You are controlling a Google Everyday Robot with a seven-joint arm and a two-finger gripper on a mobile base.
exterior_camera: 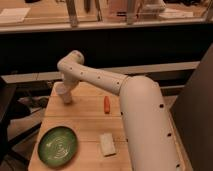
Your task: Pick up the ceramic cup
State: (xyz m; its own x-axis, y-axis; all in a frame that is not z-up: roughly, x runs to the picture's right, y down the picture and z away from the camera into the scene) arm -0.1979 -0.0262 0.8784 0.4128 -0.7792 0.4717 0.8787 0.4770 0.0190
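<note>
Pale wood made up the small tabletop [80, 125], and the white jointed robot arm [100, 80] bent down over its far left corner, where the two-finger gripper [65, 96] sat right at the small pale grey-white ceramic cup [62, 91]; how the gripper met the cup could not be told. An orange carrot-like piece [106, 104] lay near the middle, a round green plate [57, 145] sat at the near left, and a pale rectangular sponge-like block [107, 144] lay beside the plate.
</note>
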